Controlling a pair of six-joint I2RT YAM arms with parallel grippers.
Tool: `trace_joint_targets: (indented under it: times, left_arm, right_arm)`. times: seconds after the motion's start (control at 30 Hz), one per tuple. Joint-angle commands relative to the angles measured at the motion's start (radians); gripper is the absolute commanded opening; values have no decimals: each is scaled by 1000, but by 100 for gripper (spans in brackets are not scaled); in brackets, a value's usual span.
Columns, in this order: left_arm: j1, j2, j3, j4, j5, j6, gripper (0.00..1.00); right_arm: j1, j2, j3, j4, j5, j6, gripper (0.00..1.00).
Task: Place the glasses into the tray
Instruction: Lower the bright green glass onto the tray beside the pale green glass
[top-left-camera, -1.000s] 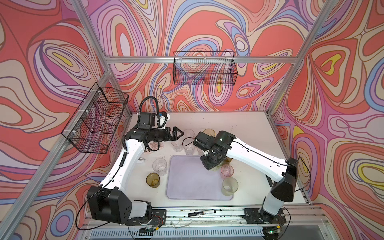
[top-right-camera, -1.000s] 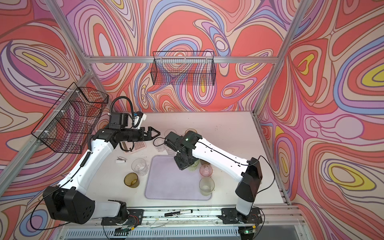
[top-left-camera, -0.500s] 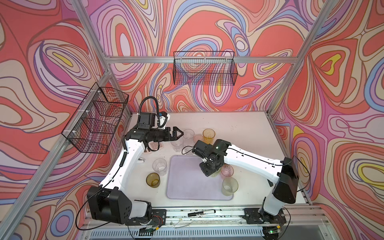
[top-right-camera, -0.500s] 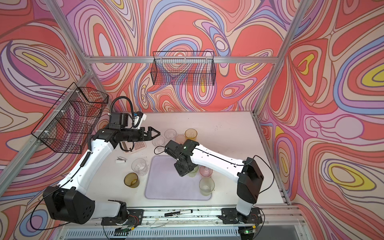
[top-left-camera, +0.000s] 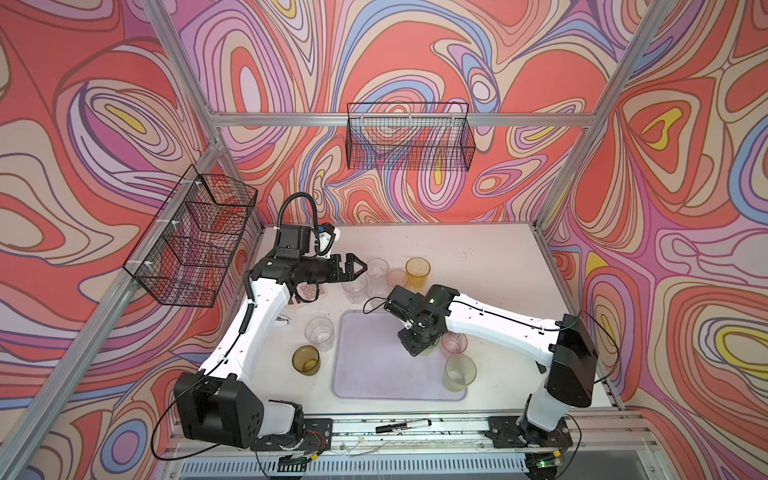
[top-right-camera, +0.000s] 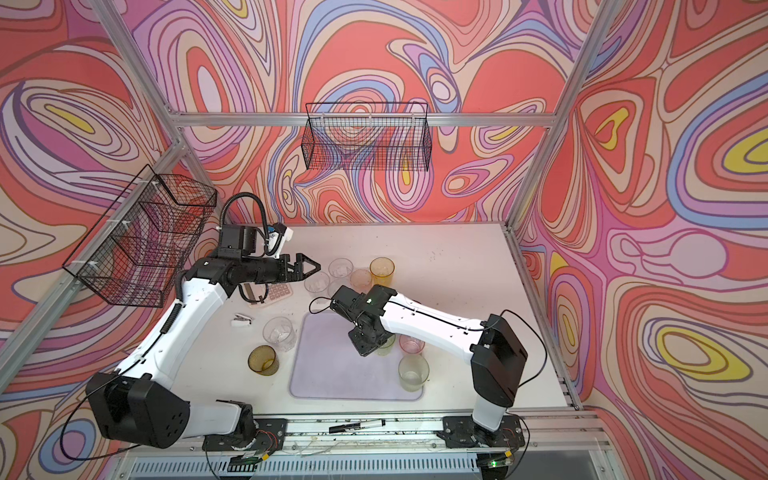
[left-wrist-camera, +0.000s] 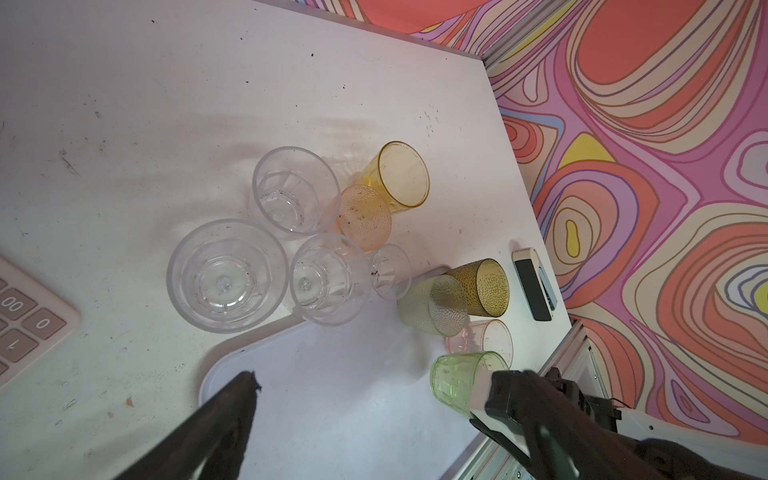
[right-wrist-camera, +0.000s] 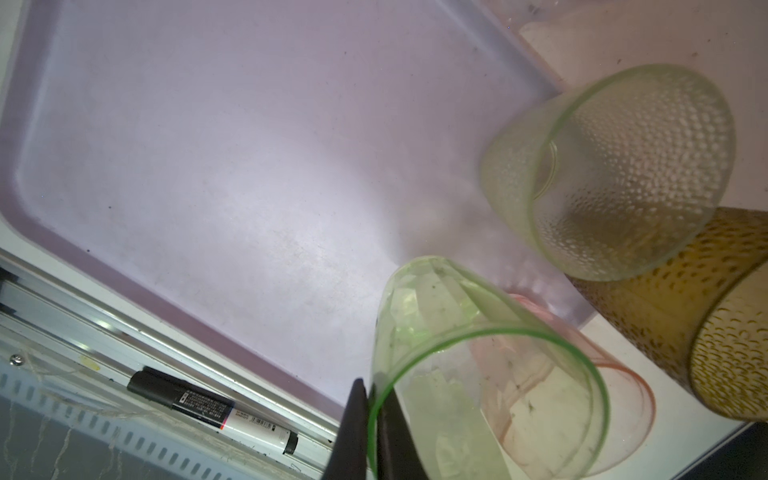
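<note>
1. Over the right-hand part of the tray (right-wrist-camera: 187, 166), the right claw (right-wrist-camera: 368, 399) is pinched narrow on the rim of the light green glass (right-wrist-camera: 419, 316), with one finger inside the mouth and one outside.
2. The glass hangs from the claw mouth-up. Its long axis runs away from the claw towards the tray floor, close to upright with perhaps a slight lean. Whether its base touches the tray cannot be told.
3. Bare lavender tray floor lies beneath the held glass and stretches away to its left in both top views. Judged from this, the coming move is a short, straight lowering followed by a release.
4. A pink glass (top-left-camera: 454, 343) stands just beside the held glass at the tray's right rim. A dimpled pale green glass (right-wrist-camera: 602, 174) and an olive-brown glass (right-wrist-camera: 685, 332) crowd the same rim. Whether these three stand on the tray or on the counter (top-left-camera: 478, 257) just outside it is unclear. Any drift towards them could knock one.
5. A pale tumbler (top-left-camera: 458, 372) appears to stand inside the tray's near right corner, near the held glass but apart from it.
6. The left claw (top-left-camera: 359, 266) is well apart, beyond the tray's far left corner. It hangs wide open and empty, pointing at a cluster of clear glasses (top-left-camera: 376, 270) on the counter. The right arm is plainly the nearer one for this placement.
</note>
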Motion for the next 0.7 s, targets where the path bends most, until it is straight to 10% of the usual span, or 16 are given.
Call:
trace_joint_targets:
  times: [0.0,0.67]
  left_arm:
    - [4,5,-9,8,3,3,100]
    - [4,5,-9,6,-3,6,100]
  right_arm:
    - [6,1,-17,31,28,-12,0]
    - [5,16,-99,93,44,-20,0]
